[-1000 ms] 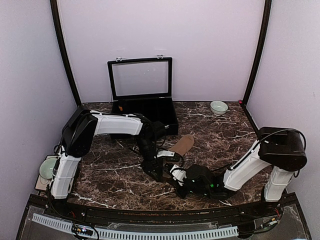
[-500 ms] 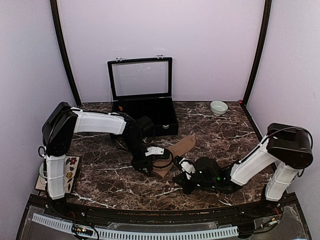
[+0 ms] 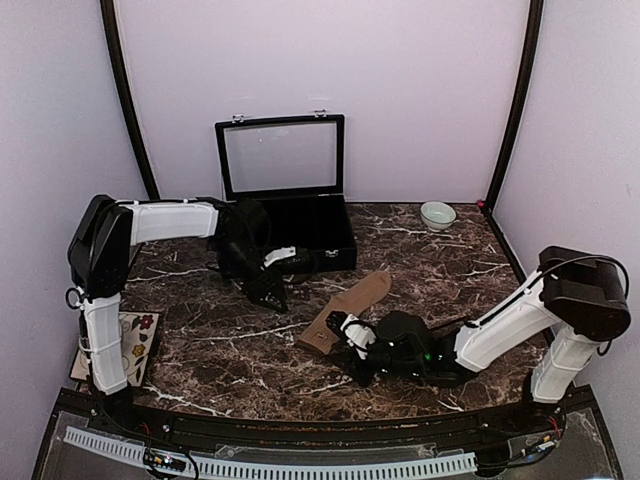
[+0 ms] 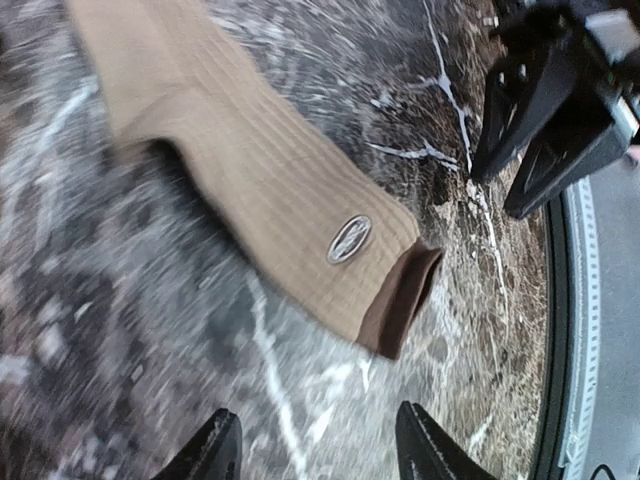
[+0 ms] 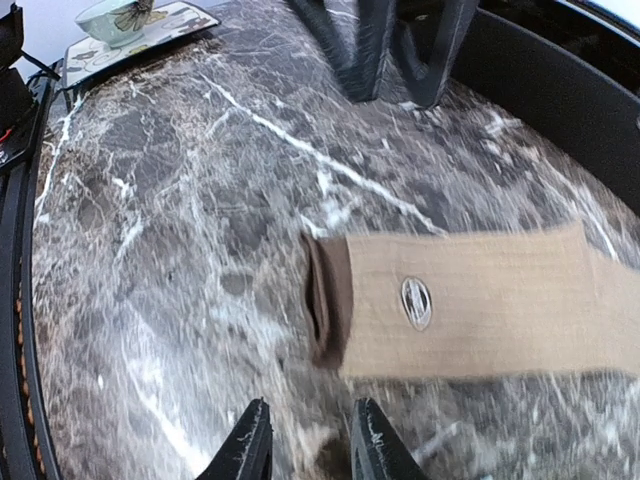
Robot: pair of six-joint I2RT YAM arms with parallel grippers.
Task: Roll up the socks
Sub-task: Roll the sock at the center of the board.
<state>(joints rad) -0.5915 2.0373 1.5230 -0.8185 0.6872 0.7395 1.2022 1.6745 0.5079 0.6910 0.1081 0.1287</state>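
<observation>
One tan sock (image 3: 352,303) lies flat on the marble table (image 3: 200,350), around the middle and somewhat nearer the near edge. It is a ribbed knit with a darker brown lining showing inside the cuff and a small oval patch (image 4: 348,239) sewn just behind that cuff. No other sock can be made out in these views.

The left gripper (image 3: 272,291) hangs over the table left of the sock, in front of the black case (image 3: 300,235) at the far edge. Its fingers stand well apart with nothing between them and touch nothing. The right gripper (image 3: 345,328) sits low just beside the cuff; its fingers are parted by a narrow gap and are empty, clear of the fabric.

The sock's long axis runs diagonally: the cuff opening points toward the near left corner, and the foot end reaches toward the far right corner
</observation>
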